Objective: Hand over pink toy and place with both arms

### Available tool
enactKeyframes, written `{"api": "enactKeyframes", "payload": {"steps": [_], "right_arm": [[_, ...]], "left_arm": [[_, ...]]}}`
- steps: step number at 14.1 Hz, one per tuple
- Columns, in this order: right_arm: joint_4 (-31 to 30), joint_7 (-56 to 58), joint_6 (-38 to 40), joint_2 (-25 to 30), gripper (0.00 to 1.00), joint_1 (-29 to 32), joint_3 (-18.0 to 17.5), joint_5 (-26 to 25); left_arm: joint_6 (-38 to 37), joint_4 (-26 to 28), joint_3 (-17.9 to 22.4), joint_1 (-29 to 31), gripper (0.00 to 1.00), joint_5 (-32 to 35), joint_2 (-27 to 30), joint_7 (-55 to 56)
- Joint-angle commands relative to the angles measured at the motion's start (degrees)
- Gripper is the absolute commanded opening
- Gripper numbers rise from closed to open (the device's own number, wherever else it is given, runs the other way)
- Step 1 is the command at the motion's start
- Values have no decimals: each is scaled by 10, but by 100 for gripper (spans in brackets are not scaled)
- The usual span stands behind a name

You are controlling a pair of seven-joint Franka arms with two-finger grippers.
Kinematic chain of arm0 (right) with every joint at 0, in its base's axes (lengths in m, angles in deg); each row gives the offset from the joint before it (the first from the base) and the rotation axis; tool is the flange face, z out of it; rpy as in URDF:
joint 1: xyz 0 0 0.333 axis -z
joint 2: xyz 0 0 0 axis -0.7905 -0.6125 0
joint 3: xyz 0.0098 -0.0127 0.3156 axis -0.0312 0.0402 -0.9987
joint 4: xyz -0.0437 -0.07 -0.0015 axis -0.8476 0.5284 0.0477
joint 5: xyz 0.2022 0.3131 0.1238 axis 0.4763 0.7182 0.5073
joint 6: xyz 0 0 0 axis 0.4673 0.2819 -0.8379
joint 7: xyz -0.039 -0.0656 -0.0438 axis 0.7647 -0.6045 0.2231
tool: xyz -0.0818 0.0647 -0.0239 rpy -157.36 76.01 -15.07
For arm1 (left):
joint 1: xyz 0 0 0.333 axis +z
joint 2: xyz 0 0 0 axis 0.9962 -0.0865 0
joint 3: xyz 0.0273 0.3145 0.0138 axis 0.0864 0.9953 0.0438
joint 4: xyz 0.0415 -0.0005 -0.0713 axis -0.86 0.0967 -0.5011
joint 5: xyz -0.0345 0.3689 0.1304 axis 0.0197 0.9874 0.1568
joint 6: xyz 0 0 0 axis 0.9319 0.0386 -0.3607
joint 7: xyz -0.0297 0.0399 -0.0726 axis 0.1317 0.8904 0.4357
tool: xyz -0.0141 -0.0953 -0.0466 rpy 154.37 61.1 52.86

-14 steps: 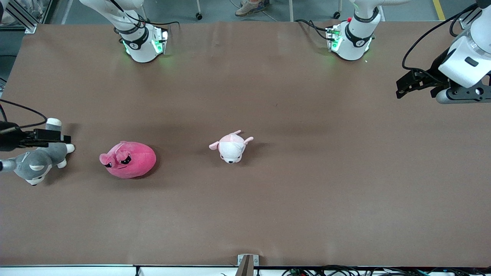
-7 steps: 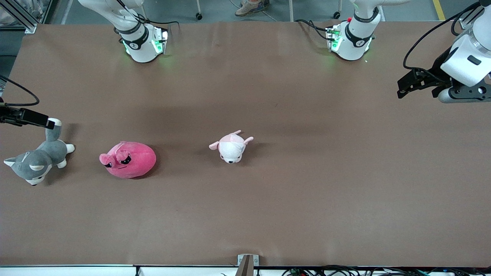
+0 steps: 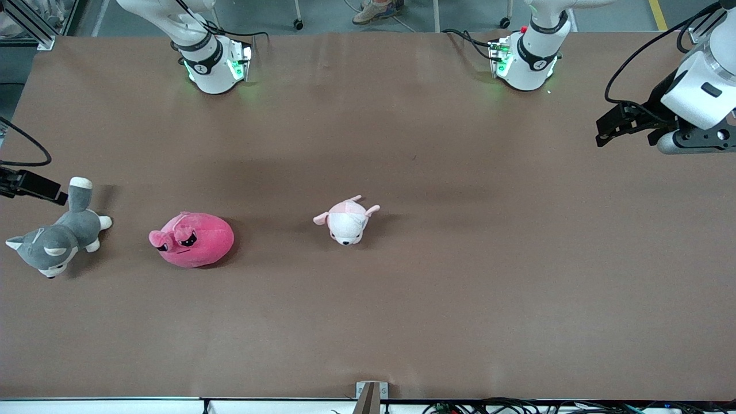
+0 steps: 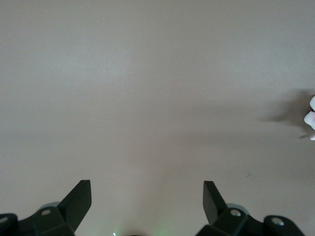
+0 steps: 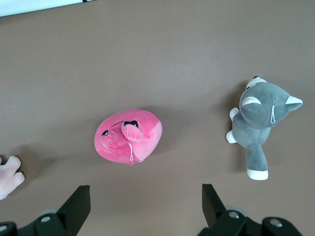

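The pink toy (image 3: 192,240), a round hot-pink plush with black eyes, lies on the brown table (image 3: 460,276) toward the right arm's end. It also shows in the right wrist view (image 5: 129,136). My right gripper (image 3: 54,194) is open and empty, up in the air by the table's end, over the grey dog's tail; its own view shows the spread jaws (image 5: 145,189) apart from the toy. My left gripper (image 3: 604,129) is open and empty over bare table at the left arm's end, with jaws wide in its own view (image 4: 146,184).
A grey-and-white plush dog (image 3: 54,241) lies beside the pink toy at the right arm's end, also in the right wrist view (image 5: 261,118). A small pale pink-and-white plush (image 3: 347,221) lies mid-table. The arm bases (image 3: 213,66) stand along the table's edge farthest from the front camera.
My right gripper has drawn back from over the grey dog toward the table's end, uncovering the dog. The left arm has shifted only slightly. The toys have not moved.
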Motion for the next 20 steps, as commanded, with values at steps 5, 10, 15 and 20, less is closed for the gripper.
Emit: {"api": "enactKeyframes", "payload": {"steps": [5, 10, 15, 20], "right_arm": [[-54, -7, -45, 54, 100, 63, -55, -7], [-117, 34, -72, 100, 100, 60, -56, -23], [-251, 43, -145, 188, 100, 55, -56, -23], [-264, 51, -109, 210, 100, 51, -55, -23]], "left_arm": [[-19, -1, -3, 5, 100, -1, 17, -12], [-27, -2, 0, 6, 100, 3, 28, -16], [-39, -22, 2, 6, 100, 3, 20, -14], [-40, -28, 2, 5, 100, 3, 15, -12]]}}
